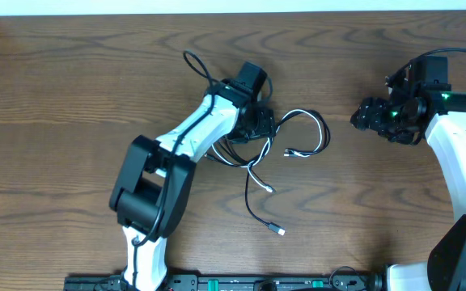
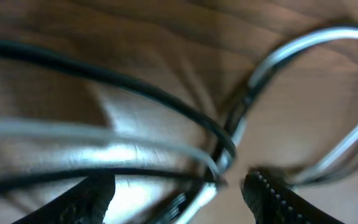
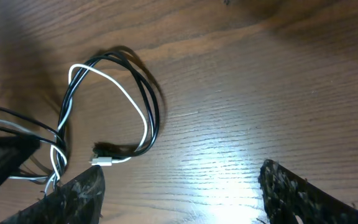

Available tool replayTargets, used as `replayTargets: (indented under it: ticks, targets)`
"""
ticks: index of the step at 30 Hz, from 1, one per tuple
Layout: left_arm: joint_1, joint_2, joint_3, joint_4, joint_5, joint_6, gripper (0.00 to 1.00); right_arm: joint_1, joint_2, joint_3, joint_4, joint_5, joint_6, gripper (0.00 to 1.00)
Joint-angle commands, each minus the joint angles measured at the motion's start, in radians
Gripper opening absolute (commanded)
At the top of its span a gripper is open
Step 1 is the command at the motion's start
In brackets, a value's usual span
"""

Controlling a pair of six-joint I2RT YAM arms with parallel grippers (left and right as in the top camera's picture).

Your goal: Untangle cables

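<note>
1. Three cables, two black cables and one white cable, lie tangled mid-table.
2. The black tail points toward the near edge; the shared loop bulges toward the right edge.
3. Left gripper: fingers spread, straddling the tangle.
4. Right gripper: spread, empty.

- No words, labels, brand names, numbers or signs can be read in any of the three views.
- The left wrist view is too blurred for any print to be made out.
</note>
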Motion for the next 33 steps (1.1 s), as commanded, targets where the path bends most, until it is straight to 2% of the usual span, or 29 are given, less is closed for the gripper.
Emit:
replayTargets:
  ticks: [1,7,14,19,22,26,33]
  targets:
    - [0.001,0.008,0.008,0.034,-0.079,-0.075,0.71,0.004,-0.001,0.013,-0.005,0.007,0.005,0.76]
    - [-0.003,0.014,0.008,0.13,-0.111,-0.108,0.71,0.004,-0.001,0.013,-0.019,0.007,0.005,0.76]
    - [-0.042,0.045,0.008,0.147,-0.243,-0.109,0.68,0.004,-0.001,0.013,-0.02,0.007,0.005,0.76]
    - [-0.066,0.045,0.008,0.161,-0.275,-0.109,0.66,0.004,-0.001,0.013,-0.019,0.007,0.005,0.76]
    - [-0.078,0.048,0.008,0.162,-0.298,-0.11,0.61,0.004,-0.001,0.013,-0.018,0.007,0.005,0.76]
    - [-0.09,0.054,0.007,0.162,-0.332,-0.11,0.47,0.004,-0.001,0.013,-0.017,0.007,0.005,0.76]
    - [-0.09,0.097,0.007,0.163,-0.334,-0.111,0.45,0.004,-0.001,0.013,-0.017,0.007,0.005,0.76]
